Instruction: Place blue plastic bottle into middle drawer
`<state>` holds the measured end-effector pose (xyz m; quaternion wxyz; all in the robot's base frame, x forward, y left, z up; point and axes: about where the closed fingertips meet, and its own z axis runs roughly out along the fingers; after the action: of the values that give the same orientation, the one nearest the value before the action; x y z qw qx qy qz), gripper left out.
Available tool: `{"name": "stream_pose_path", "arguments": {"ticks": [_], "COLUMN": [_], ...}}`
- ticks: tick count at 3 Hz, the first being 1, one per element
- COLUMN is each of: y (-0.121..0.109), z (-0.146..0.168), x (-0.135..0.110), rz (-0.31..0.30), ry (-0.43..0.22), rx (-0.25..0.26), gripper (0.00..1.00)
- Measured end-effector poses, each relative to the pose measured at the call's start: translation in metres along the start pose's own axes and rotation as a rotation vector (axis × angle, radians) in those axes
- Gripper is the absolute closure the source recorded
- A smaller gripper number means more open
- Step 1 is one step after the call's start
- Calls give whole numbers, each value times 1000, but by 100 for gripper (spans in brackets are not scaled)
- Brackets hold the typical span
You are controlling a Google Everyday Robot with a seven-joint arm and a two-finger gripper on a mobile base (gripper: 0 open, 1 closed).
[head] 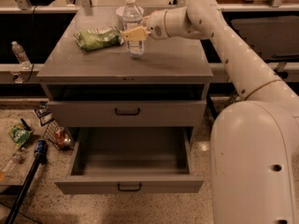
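Note:
The blue plastic bottle (132, 22), clear and ribbed with a white cap, stands upright at the back middle of the grey cabinet's top (93, 64). My gripper (136, 33) is at the bottle's mid-height, reaching in from the right, its tan tip lying across the bottle's front. The middle drawer (93, 186) is pulled open below; its inside shows only bare grey floor. The upper handled drawer (84, 113) is closed.
A green snack bag (98, 37) lies left of the bottle. A white bowl (120, 10) sits behind it. A small thin bottle (19, 54) stands on the left ledge. Wrappers, a can (60, 136) and a blue-tipped pole (39, 150) lie on the floor at left.

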<state>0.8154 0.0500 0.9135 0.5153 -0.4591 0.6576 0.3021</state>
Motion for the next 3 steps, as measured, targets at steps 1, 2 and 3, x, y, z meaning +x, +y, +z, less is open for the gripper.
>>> {"name": "stream_pose_path", "arguments": {"ticks": [1, 2, 3], "y": [20, 62, 121], "z": [-55, -114, -137], "x": [-10, -19, -7], "rz": [-1, -5, -30], "ry": [6, -22, -44], "rx": [-19, -31, -96], "gripper": [99, 100, 100]}}
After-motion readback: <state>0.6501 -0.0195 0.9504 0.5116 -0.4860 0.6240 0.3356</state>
